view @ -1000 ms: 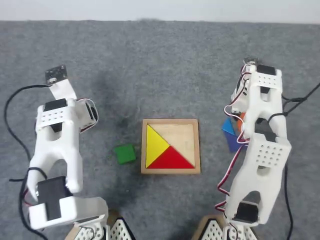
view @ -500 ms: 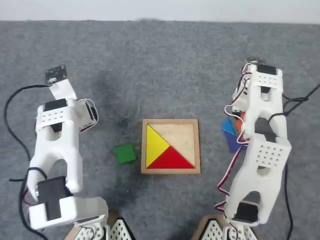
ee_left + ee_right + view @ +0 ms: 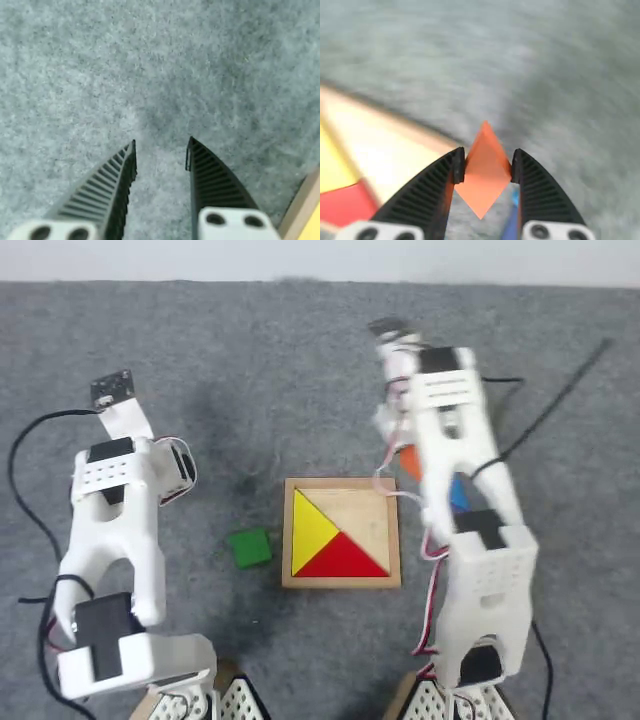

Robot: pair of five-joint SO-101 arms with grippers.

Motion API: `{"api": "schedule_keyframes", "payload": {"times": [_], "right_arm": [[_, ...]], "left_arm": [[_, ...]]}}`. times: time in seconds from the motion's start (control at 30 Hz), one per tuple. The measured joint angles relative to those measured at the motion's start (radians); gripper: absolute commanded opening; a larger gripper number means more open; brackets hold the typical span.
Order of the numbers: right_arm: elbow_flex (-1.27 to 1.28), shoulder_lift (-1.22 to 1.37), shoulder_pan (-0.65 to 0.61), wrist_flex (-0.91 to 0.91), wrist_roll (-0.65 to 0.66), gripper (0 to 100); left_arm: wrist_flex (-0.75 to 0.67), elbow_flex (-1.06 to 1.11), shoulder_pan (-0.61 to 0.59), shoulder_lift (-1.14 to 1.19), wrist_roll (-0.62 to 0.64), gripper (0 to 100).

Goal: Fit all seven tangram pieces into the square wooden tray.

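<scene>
Clamped in the right gripper (image 3: 487, 152): the orange piece (image 3: 485, 170), with one serrated finger pressed against each side edge. One pointed corner projects past the fingertips and the opposite corner points back toward the wrist. Seen from the high view just outside the far right corner of the wooden tray (image 3: 340, 483), over the grey carpet (image 3: 250, 370) rather than over the tray floor. Cannot tell whether lifted clear of the carpet or touching it.

Seated in the tray: the yellow triangle (image 3: 312, 525) against the left rim and the red triangle (image 3: 342, 558) along the near rim, meeting edge to edge on a diagonal. Bare wood across the far and right portion of the floor.

Lying on the carpet to the right of the tray, partly hidden under the right arm (image 3: 485, 580): the blue piece (image 3: 458, 492), nearer the front and further right than the held orange piece.

Lying flat on the carpet just left of the tray, apart from its rim: the green piece (image 3: 249, 547).

Spread apart over bare carpet, with nothing between the fingers: the left gripper (image 3: 161, 144). Near one corner of the tray, well apart from the orange piece.
</scene>
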Motion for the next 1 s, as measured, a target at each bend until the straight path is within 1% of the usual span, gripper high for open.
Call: {"api": "schedule_keyframes", "payload": {"times": [0.17, 0.27, 0.57, 0.9, 1.0], "right_arm": [[0.0, 0.0, -0.19, 0.0, 0.107, 12.2], [0.0, 0.014, -0.247, 0.0, 0.16, 12.2], [0.0, 0.126, -0.305, 0.0, 0.19, 12.2], [0.068, 0.117, -0.319, -0.037, 0.21, 13.0], [0.092, 0.106, -0.319, -0.057, 0.212, 19.1]], "left_arm": [[0.0, 0.0, 0.0, 0.0, 0.0, 15], [0.0, 0.0, 0.0, 0.0, 0.0, 15], [0.0, 0.0, 0.0, 0.0, 0.0, 15], [0.0, 0.0, 0.0, 0.0, 0.0, 15], [0.0, 0.0, 0.0, 0.0, 0.0, 15]]}}
